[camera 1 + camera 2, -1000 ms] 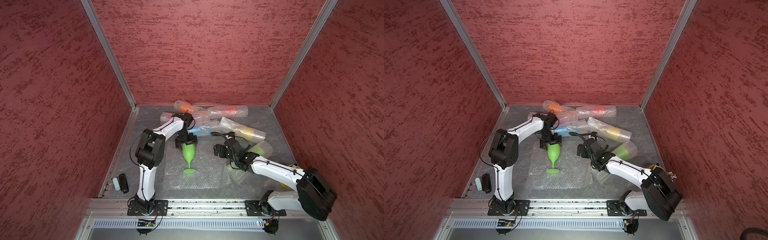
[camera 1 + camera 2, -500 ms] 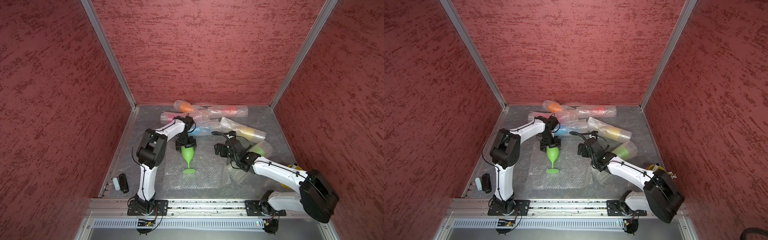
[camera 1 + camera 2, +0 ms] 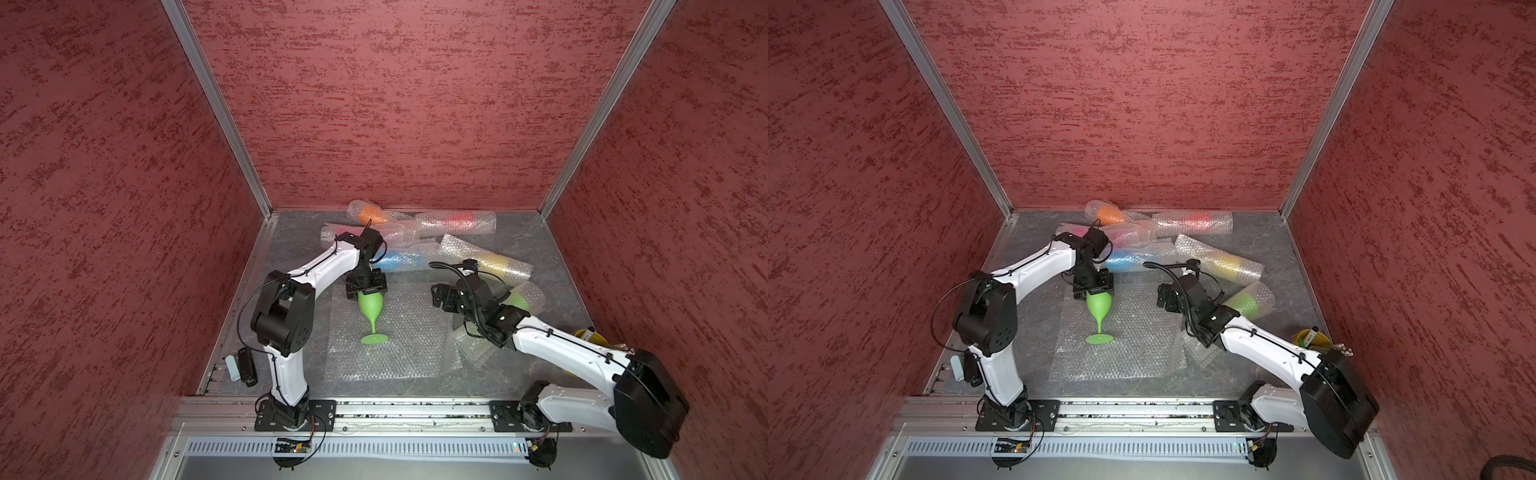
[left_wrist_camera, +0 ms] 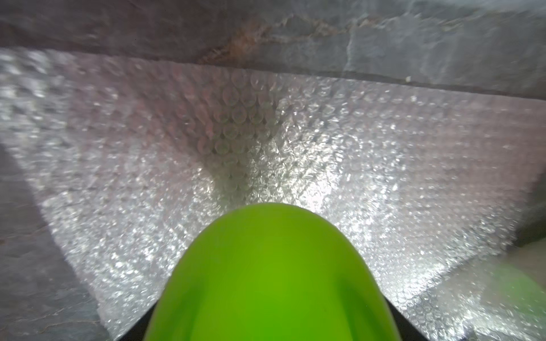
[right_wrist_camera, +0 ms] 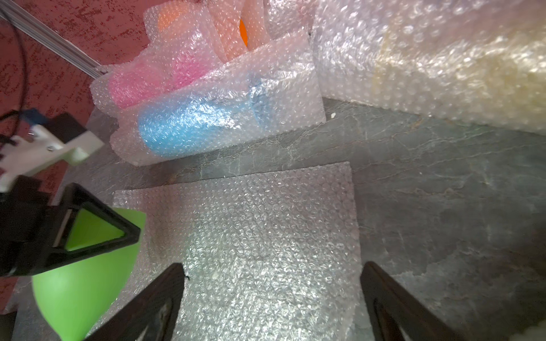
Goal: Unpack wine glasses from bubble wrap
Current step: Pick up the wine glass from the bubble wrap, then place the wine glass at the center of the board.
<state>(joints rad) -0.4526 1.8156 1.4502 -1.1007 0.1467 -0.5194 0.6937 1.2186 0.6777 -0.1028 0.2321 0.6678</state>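
No legible text, label, brand, number or sign anywhere in these views.

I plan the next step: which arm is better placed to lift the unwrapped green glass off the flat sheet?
Left. The left gripper straddles the bowl of the green glass, while the right gripper hangs open apart from it, empty.

- In both top views we look steeply down from the front, far off, over the whole grey floor.
- Left wrist: we sit close upon the bare green plastic goblet and the flat clear bubble-wrap sheet.
- Right wrist: we share both, nearby.
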